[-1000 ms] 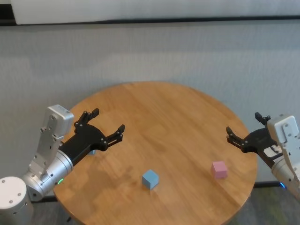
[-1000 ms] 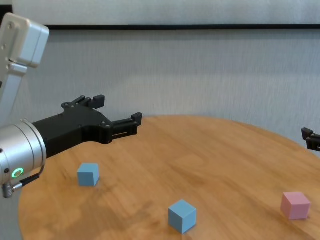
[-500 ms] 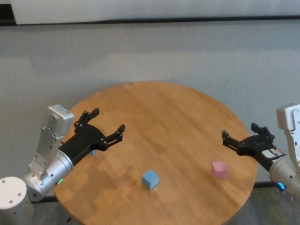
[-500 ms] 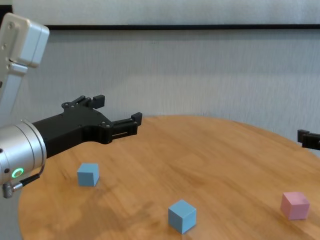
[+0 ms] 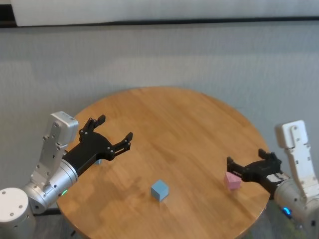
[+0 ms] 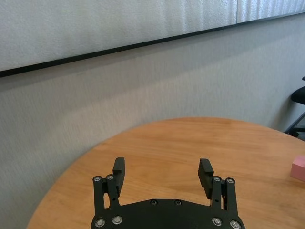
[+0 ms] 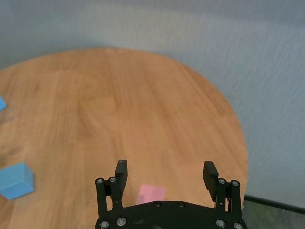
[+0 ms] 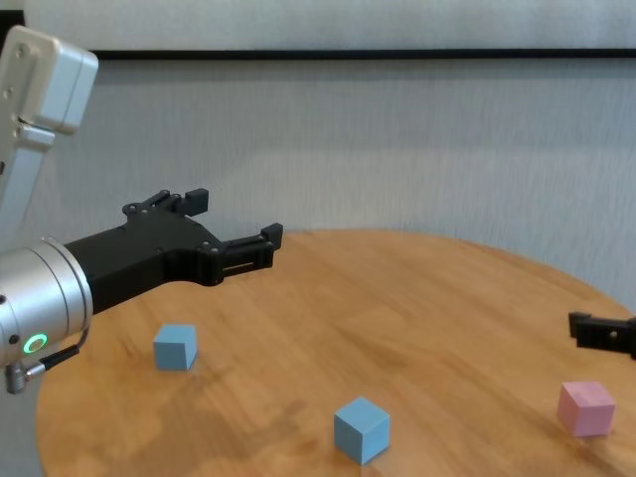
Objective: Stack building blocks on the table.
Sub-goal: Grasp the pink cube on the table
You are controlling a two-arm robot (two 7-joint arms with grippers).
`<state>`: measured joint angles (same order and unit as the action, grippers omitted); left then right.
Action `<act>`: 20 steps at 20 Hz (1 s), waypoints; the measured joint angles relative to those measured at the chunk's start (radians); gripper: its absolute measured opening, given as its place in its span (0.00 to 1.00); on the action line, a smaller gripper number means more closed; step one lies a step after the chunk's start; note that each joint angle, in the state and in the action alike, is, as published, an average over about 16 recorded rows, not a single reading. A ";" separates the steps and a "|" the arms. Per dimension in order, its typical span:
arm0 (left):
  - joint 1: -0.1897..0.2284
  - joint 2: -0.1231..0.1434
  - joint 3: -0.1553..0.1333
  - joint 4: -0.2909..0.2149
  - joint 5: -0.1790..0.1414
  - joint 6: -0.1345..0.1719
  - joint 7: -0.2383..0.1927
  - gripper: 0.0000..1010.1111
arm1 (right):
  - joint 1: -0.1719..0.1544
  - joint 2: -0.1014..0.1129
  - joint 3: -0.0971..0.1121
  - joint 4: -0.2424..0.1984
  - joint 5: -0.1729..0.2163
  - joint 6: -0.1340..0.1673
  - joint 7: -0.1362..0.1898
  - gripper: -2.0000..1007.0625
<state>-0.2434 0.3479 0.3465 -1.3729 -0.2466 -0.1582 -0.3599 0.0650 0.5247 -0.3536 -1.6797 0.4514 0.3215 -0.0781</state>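
You are looking at a round wooden table (image 5: 174,119) set before a grey wall, with three small cubes lying apart on it and none stacked yet. Your left arm reaches in over the table's left edge, and its left gripper (image 5: 113,135) hovers above the wood with its jaws wide open and nothing between them. Your right arm comes in from the right edge; the right gripper (image 5: 248,166) is low and just above the pink cube (image 5: 232,180), its jaws also spread wide and empty. In the right wrist view the pink cube (image 7: 151,194) sits between the two fingers but close under the palm, so it is not yet gripped. One blue cube (image 5: 159,190) rests near the front middle of the table, well apart from the pink one. The other blue cube (image 8: 175,346) lies at the left, beneath the left arm, and shows clearly only in the chest view. The likely trouble from here is a bad pinch: the pink cube sits near the table's right edge, so a finger that lands on its top or corner could push it off the table. Closing on it off-centre could also twist it, leaving it tilted in the jaws. A tilted cube would probably slide off whichever blue cube you set it on.
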 joint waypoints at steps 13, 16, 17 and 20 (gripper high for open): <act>0.000 0.000 0.000 0.000 0.000 0.000 0.000 0.99 | 0.033 -0.079 -0.034 0.070 -0.055 0.087 -0.026 1.00; 0.000 0.000 0.000 0.000 0.000 0.000 0.000 0.99 | 0.040 -0.096 -0.031 0.089 -0.054 0.101 -0.024 1.00; 0.000 0.000 0.000 0.000 0.000 0.000 0.000 0.99 | 0.042 -0.100 -0.029 0.094 -0.053 0.105 -0.024 1.00; 0.000 0.000 0.000 0.000 0.000 0.000 0.000 0.99 | 0.044 -0.112 -0.022 0.104 -0.050 0.117 -0.021 1.00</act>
<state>-0.2434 0.3479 0.3465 -1.3729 -0.2466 -0.1582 -0.3599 0.1092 0.4128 -0.3759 -1.5758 0.4012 0.4386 -0.0992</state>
